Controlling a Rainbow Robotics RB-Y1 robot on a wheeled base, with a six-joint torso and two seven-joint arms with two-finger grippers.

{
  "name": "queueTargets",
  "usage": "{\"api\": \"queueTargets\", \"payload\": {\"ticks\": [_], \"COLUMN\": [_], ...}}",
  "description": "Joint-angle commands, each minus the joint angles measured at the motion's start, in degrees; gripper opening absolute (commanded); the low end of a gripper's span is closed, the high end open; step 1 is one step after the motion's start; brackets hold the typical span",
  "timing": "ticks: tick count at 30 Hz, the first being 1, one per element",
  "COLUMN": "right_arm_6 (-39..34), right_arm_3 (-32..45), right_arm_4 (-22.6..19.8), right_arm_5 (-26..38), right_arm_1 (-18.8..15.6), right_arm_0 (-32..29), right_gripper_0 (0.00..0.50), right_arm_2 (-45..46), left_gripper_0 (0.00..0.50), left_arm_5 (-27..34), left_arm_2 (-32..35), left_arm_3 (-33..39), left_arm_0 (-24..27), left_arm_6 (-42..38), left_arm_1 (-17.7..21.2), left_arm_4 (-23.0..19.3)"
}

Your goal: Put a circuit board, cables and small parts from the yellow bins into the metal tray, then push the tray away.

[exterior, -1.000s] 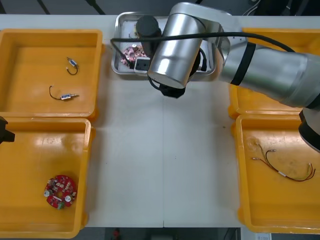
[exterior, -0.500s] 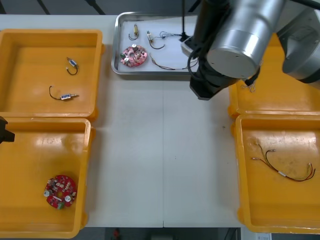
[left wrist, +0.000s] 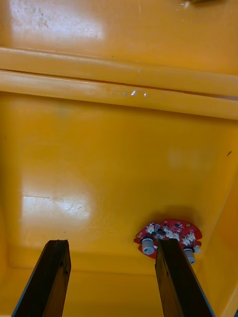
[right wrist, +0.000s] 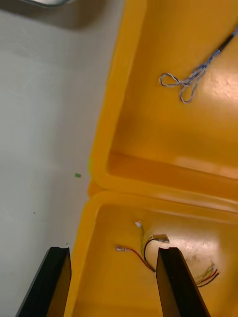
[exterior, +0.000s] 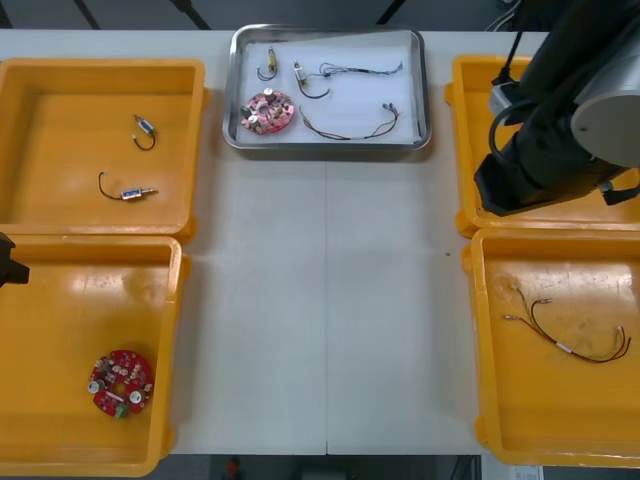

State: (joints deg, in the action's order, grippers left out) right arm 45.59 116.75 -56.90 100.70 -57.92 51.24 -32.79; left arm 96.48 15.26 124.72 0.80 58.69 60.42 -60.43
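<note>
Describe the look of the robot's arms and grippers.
The right arm, over the far right bin, is a thick silver cylinder ending in a black wrist, with a black cable looped alongside. The right gripper and left gripper, over the near left bin, each have two flat black fingers, squared at the tips.

I see bare table (right wrist: 44, 124) beside my right fingers (right wrist: 173, 282), two yellow bins (right wrist: 115, 119) beneath and ahead of them. The metal tray (exterior: 325, 148) rests well beyond.
</note>
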Motion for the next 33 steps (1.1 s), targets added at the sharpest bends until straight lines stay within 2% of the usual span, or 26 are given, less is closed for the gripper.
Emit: {"api": "queueTargets", "payload": {"ticks": [1, 6, 9, 16, 21, 26, 33], "right_arm_6": [-1.9, -1.6, -0.9, 2.0, 9.1, 14.6, 20.6], "right_arm_3": [3.0, 5.5, 7.8, 10.9, 10.2, 7.9, 3.0], "right_arm_4": [-3.4, -5.7, -6.6, -7.4, -7.5, -7.4, -4.8], "right_arm_5": [0.8, 1.7, 3.2, 4.3, 4.4, 4.4, 3.5], "right_arm_1": [-5.3, -7.5, -8.1, -8.0, -6.1, -4.4, -2.3], "right_arm_0": [-6.1, -12.6, -19.2, -30.5, -37.4, -40.6, -40.7], "right_gripper_0": [0.500, 0.500, 0.500, 0.500, 0.500, 0.500, 0.500], "right_arm_2": [9.0, 16.6, 23.8, 35.9, 43.8, 47.5, 47.6], "left_gripper_0": [0.500, 0.500, 0.500, 0.500, 0.500, 0.500, 0.500], "left_arm_5": [0.1, 0.1, 0.1, 0.1, 0.1, 0.1, 0.1], "left_arm_2": [1.4, 1.4, 1.4, 1.4, 1.4, 1.4, 1.4], "left_arm_3": [0.3, 0.3, 0.3, 0.3, 0.3, 0.3, 0.3], "left_arm_0": [0.7, 0.7, 0.7, 0.7, 0.7, 0.7, 0.7], "left_arm_6": [-2.0, -2.0, -2.0, -2.0, -2.0, -2.0, -2.0], "left_arm_1": [2.4, 2.4, 2.4, 2.4, 2.4, 2.4, 2.4], "left_arm_4": [-0.4, -0.4, -0.4, -0.4, -0.4, -0.4, -0.4]}}
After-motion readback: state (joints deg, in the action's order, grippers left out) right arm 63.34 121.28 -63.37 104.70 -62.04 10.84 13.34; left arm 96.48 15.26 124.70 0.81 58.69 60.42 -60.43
